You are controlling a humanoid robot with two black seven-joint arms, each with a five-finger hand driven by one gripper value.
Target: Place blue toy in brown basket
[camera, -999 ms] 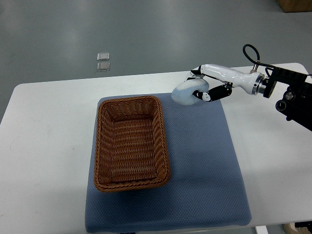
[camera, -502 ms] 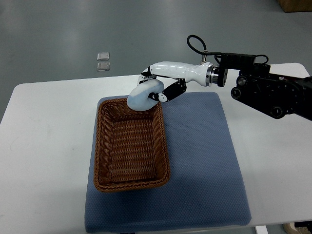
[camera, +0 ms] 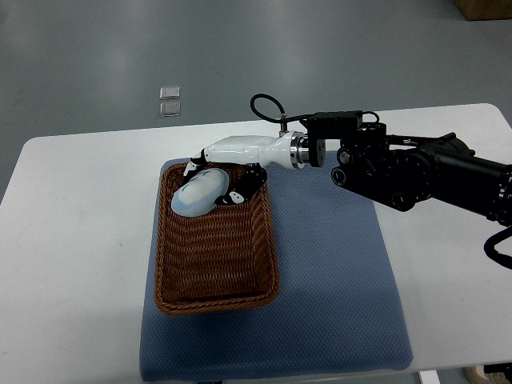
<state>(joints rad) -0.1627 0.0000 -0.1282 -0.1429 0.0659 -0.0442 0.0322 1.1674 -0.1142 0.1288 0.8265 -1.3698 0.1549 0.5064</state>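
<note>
The pale blue toy [camera: 195,194] is held in my right hand [camera: 214,182], whose arm reaches in from the right edge. The hand's white and black fingers are curled around the toy. Toy and hand hang over the far end of the brown wicker basket [camera: 214,294], just inside its far rim. I cannot tell whether the toy touches the basket floor. The basket holds nothing else that I can see. The left arm does not show.
The basket stands on a blue-grey mat [camera: 336,280] on a white table [camera: 72,240]. My black right forearm [camera: 416,172] spans the table's far right. Two small clear packets [camera: 169,101] lie on the floor beyond the table.
My right hand has carried the blue toy leftward, from above the mat's far edge to over the basket's far end, and has come lower.
</note>
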